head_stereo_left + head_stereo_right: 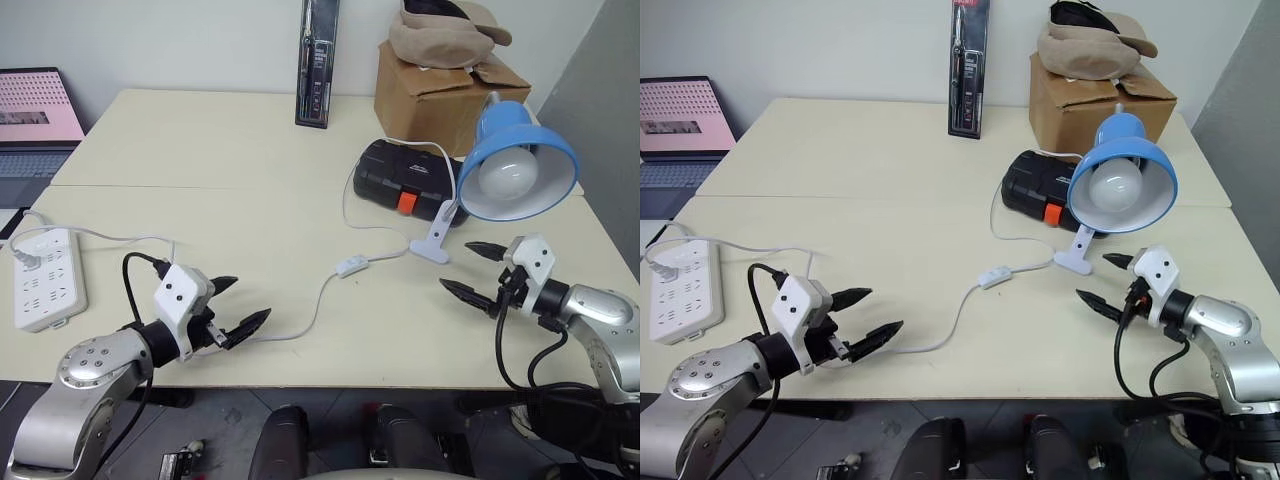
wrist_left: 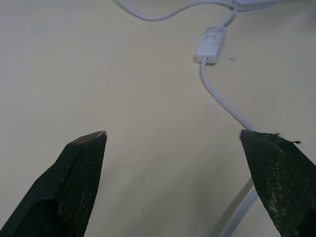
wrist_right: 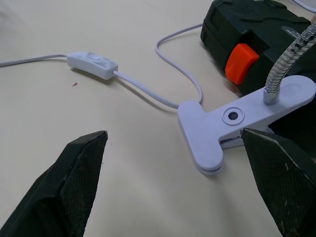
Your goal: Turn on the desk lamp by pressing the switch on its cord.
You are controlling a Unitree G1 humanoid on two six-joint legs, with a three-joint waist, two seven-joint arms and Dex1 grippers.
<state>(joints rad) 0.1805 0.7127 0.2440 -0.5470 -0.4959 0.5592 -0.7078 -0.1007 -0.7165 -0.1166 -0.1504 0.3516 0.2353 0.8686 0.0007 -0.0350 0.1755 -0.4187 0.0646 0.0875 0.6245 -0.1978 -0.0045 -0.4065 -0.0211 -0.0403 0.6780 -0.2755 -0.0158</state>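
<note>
Here, cord [image 1: 322,290] partly behind left hand [image 1: 240,307] — spread, switch [image 1: 351,266] untouched

Glossy blue shade and white bulb on the desk lamp [image 1: 520,165]; white switch [image 1: 350,266] and cord [image 1: 318,300]; black case [image 1: 405,180] with orange latch; cream table [image 1: 220,150]; brown cardboard box [image 1: 440,85].

both head views look forward and down from above over the table [image 1: 250,220], sharing nearly the same scene. the left wrist view sits low and close over the tabletop, facing the switch [image 2: 211,43]. the right wrist view, also close, faces the same switch and the lamp [image 3: 232,123] clip.
</note>
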